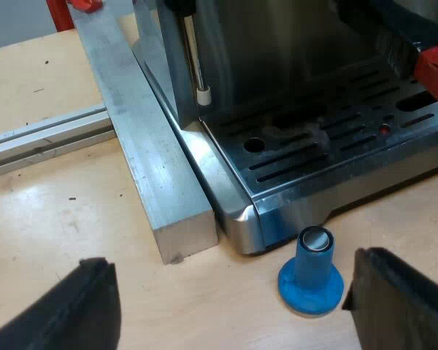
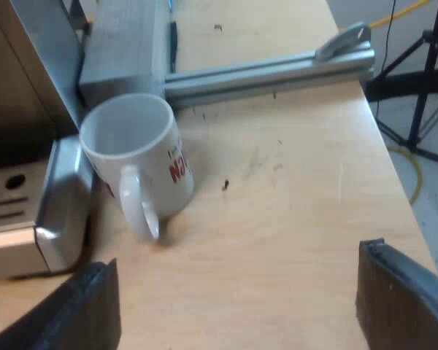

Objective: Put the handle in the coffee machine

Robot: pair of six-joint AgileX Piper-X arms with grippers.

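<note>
The espresso machine (image 1: 292, 65) stands on a wooden table, its slotted drip tray (image 1: 328, 146) in the left wrist view. The dark handle's red end (image 1: 436, 69) juts out above the tray at the machine's front; the metal holder itself is hidden. A blue tamper (image 1: 312, 273) stands upright on the table just off the tray's corner. My left gripper (image 1: 230, 313) hovers open above the table near the tamper, holding nothing. My right gripper (image 2: 237, 306) is open over bare wood, a short way from a white mug (image 2: 135, 157) with red lettering.
A thick aluminium bar (image 1: 150, 153) lies along the machine's side, and the steam wand (image 1: 195, 58) hangs beside the tray. The mug stands close to the machine's corner (image 2: 58, 204). An aluminium rail (image 2: 270, 69) crosses the table. Past the table edge (image 2: 394, 182) are tripod legs (image 2: 423, 87).
</note>
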